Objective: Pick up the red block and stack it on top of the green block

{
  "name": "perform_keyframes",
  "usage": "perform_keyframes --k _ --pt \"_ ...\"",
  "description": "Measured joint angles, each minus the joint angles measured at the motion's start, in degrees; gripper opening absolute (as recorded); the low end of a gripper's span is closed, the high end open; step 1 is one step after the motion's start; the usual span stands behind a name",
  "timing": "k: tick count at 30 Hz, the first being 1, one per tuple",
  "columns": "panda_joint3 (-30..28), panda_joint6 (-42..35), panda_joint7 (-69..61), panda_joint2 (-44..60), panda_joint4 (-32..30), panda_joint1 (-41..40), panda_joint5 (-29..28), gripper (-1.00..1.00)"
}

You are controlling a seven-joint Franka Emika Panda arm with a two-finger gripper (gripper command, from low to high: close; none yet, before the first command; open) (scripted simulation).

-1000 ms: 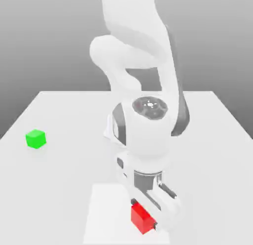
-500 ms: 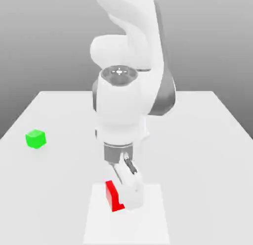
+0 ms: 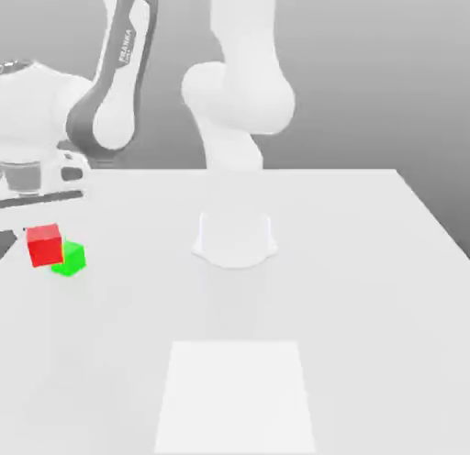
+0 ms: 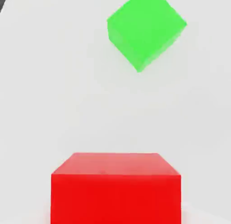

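Red block [image 3: 43, 245] now hangs above the white table [image 3: 367, 288], just beside the green block [image 3: 70, 258] on the exterior view's left, overlapping its upper corner. Half a second ago it was near the pale square [image 3: 235, 393] at the table's front. How far the gripper's fingers stand apart I cannot tell.

Red block [image 3: 43, 246] sits raised at exterior view's left, overlapping upper left of green block [image 3: 69, 258] from that angle. Hand view: red block [image 4: 116, 187] near camera, green block [image 4: 145, 30] farther off on table, bare white strip between them. Arm [image 3: 110, 68] arches over table's left part; wrist housing directly above red block. Arm base [image 3: 235, 238] stands mid-table. Table [image 3: 367, 306] bare toward exterior view's right; paler rectangular patch [image 3: 236, 395] flat near front edge.
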Motion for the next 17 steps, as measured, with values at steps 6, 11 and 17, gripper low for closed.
perform_keyframes --k 6,11,17 --pt "-6.79 2.67 1.9 1.66 -1.78 -4.02 9.25 -1.0" --pt "-7.52 6.25 -3.43 6.48 -1.48 -1.6 17.33 -1.0" --pt "-7.47 11.02 -5.59 11.35 -1.3 -0.89 20.39 -1.0"
